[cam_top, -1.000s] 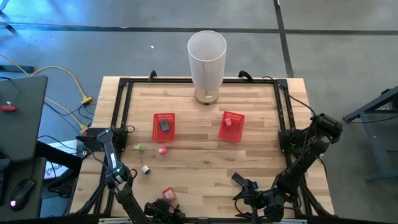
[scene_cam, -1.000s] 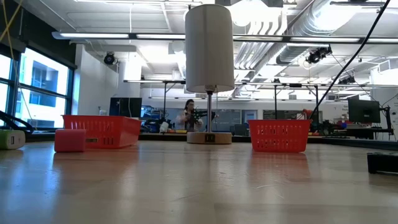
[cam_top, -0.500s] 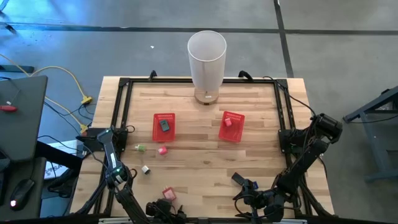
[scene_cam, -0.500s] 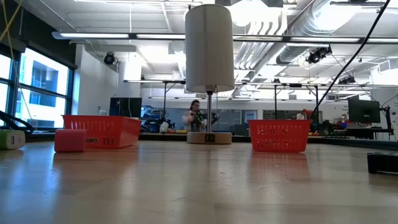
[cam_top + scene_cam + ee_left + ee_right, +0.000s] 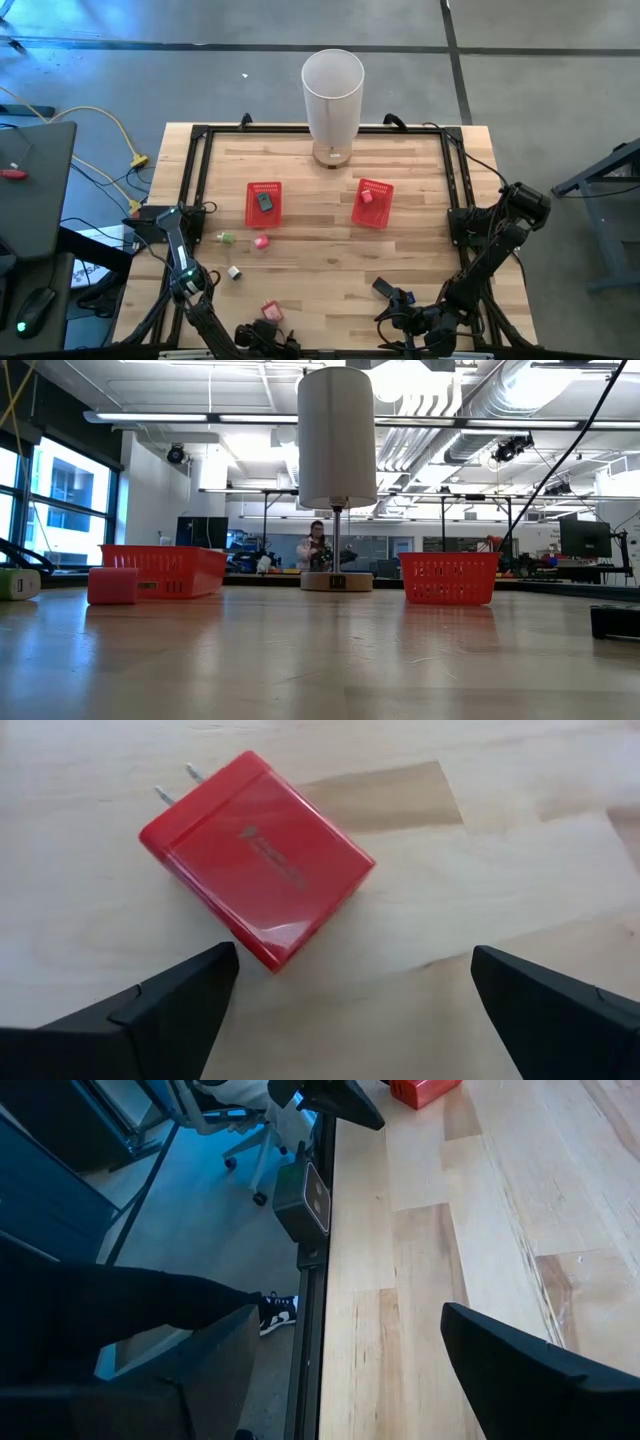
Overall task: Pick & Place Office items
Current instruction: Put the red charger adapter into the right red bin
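A: Since the left gripper (image 5: pixel 345 995) hangs spread wide beside the red charger (image 5: pixel 255 857) near the table's front edge, what now?
B: Centre it, descend squarely, pinch the flat sides. Right gripper (image 5: pixel 350 1370) idles, spread.

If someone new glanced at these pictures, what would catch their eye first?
Probably the tall white cylinder at the table's far edge, with two red baskets in front of it. Next, the red plug-in charger lying on the wood just ahead of the open left gripper.
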### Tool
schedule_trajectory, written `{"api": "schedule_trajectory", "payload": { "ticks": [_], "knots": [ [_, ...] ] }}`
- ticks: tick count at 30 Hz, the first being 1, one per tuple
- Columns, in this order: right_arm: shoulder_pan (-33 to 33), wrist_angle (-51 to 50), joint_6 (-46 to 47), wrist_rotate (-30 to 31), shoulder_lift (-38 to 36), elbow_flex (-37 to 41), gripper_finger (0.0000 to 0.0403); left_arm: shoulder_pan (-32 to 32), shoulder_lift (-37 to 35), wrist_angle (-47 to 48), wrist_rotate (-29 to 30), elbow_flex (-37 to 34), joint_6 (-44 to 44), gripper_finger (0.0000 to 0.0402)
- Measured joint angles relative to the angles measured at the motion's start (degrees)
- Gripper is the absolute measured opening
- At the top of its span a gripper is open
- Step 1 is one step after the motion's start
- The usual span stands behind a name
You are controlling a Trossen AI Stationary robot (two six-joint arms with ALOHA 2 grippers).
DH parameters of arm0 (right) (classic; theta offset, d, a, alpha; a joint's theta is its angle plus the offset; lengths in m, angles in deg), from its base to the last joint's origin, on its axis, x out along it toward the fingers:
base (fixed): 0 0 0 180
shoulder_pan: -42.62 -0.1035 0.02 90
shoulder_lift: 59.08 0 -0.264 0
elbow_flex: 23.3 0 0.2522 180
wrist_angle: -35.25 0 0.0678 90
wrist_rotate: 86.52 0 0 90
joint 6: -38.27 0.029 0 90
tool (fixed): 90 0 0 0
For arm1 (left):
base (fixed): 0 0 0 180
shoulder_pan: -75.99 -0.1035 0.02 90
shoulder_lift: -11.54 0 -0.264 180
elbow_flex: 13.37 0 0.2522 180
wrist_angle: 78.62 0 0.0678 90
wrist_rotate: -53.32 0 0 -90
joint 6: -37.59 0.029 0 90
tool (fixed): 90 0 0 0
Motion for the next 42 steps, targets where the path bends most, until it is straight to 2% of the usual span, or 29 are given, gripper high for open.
{"api": "schedule_trajectory", "payload": {
  "ticks": [3, 7, 22, 30, 38, 42],
  "knots": [
    [0.02, 0.00, -0.02, 0.00, 0.00, 0.00, 0.0301, 0.11, 0.02, -0.44, -0.32, 0.20, 3.82, 0.0397],
    [0.02, 0.02, 0.00, -0.02, 0.00, 0.00, 0.0301, 0.20, 0.02, 0.06, -0.64, 0.26, 1.58, 0.0397],
    [0.02, 0.00, -0.02, -0.01, 0.00, 0.00, 0.0301, -1.33, -0.04, -0.27, -1.64, 0.42, 3.15, 0.0397],
    [0.01, 0.01, 0.00, 0.00, 0.00, 0.00, 0.0301, -1.53, -0.09, 0.25, -2.79, 0.42, 0.76, 0.0397],
    [0.02, 0.02, -0.02, 0.00, 0.00, 0.00, 0.0301, -3.93, -0.20, 0.16, -6.90, 0.43, -3.12, 0.0397],
    [0.01, 0.02, 0.00, 0.00, 0.00, 0.00, 0.0301, -5.66, -0.24, -0.09, -11.39, 0.39, -5.36, 0.0397]
  ]
}}
